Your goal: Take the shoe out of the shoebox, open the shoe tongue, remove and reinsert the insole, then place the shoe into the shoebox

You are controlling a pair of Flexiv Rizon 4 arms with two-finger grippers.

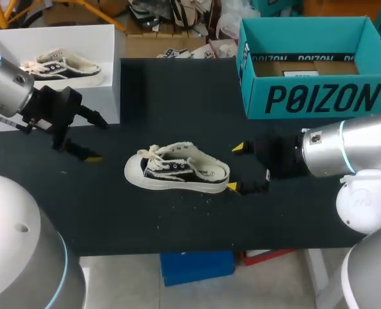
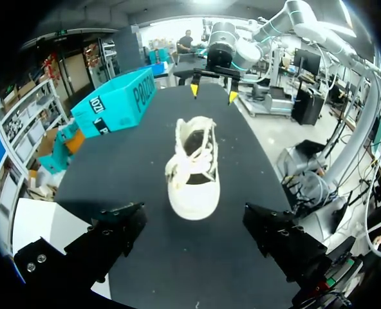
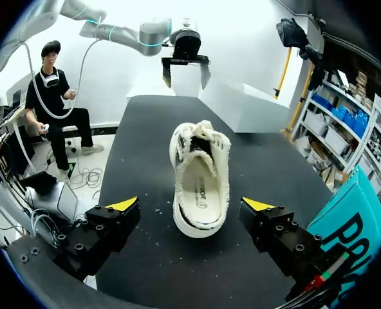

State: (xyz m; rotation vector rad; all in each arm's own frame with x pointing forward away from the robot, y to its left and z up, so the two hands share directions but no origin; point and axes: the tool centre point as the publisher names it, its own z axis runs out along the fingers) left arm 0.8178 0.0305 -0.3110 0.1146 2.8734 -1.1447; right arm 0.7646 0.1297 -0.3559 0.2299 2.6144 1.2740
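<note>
The shoe [image 1: 177, 170] lay upright on the desk [image 1: 177, 96], outside the shoebox [image 1: 313, 96]. The right gripper [image 1: 235, 168] at its heel and the left gripper [image 1: 98, 140] off its toe both gaped empty. Probably light, floppy canvas; the firmer rubber sole seemed the surest hold

Black table [image 1: 177, 232]: shoe [image 1: 176, 168], teal shoebox [image 1: 319, 96]

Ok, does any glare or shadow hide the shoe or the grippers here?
Head view: even light, the pale shoe is clear on the black table; the white box is very bright. Right wrist view: a bright wall leaves the left gripper a dark outline. Left wrist view: its own fingers are dark against the table, yellow tips not showing; the shoe is well lit.
</note>
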